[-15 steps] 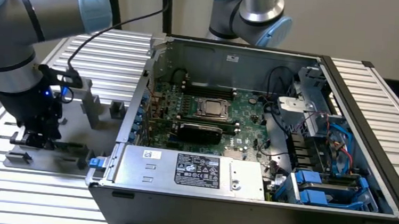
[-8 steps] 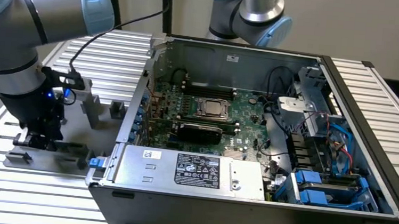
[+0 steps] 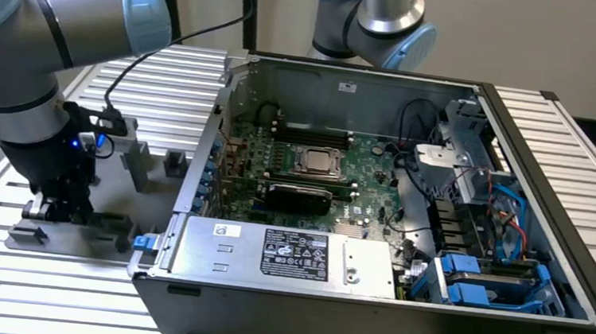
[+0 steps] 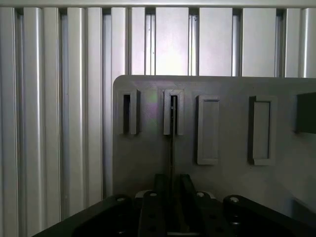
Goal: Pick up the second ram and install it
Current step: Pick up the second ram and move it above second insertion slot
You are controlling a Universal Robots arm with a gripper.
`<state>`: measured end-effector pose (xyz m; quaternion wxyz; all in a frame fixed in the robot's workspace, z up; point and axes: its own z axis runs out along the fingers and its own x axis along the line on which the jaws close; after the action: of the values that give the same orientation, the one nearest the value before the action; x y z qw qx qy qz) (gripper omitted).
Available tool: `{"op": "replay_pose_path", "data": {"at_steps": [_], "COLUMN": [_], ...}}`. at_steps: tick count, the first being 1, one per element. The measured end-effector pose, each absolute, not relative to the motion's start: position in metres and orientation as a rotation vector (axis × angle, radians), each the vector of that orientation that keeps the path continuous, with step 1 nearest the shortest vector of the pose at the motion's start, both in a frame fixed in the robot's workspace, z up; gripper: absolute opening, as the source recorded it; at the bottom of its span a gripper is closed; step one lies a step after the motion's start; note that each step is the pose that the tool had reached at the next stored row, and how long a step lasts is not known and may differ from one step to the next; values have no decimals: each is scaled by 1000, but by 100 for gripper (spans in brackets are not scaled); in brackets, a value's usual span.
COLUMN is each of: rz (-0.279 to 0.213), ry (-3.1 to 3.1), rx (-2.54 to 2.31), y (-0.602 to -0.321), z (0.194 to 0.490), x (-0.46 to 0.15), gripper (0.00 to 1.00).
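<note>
I am reaching straight down at the exterior view's left, my fingers (image 3: pixel 57 210) hanging low over a grey holder plate (image 3: pixel 68 242) that is lying on the slatted metal desk (image 3: pixel 54 295). The open computer case (image 3: pixel 265 312) is sitting just beside the plate, toward the exterior view's right, with its motherboard (image 3: pixel 368 160) facing up, so the carry across should be a short one.

The wrist view is showing what the exterior view is hiding behind my arm. The second ram (image 4: pixel 172 140) is standing on edge, appearing as one thin dark line. Its far end is sitting in a slot block (image 4: pixel 173 112) on the holder plate (image 4: pixel 143 158), which is there to hold the stick upright where I can get at both its faces. My fingers (image 4: pixel 162 200) are drawn in narrow, one on each side of the stick with a gap still left, and I judge that they are not gripping it yet. The ram is not yet lifted out of its holder.
</note>
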<state>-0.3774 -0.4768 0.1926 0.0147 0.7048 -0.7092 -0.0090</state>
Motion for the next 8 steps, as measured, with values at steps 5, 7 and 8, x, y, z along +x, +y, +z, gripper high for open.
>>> {"op": "replay_pose_path", "data": {"at_steps": [5,7,8], "rz": [-27,-27,-27], "ry": [-2207,-2207,-2207], "rx": [2193,2193,2193], "y": [-477,-477,-477], "z": [192,192,192], "x": [-377,-377,-377], "gripper": [18,18,18]}}
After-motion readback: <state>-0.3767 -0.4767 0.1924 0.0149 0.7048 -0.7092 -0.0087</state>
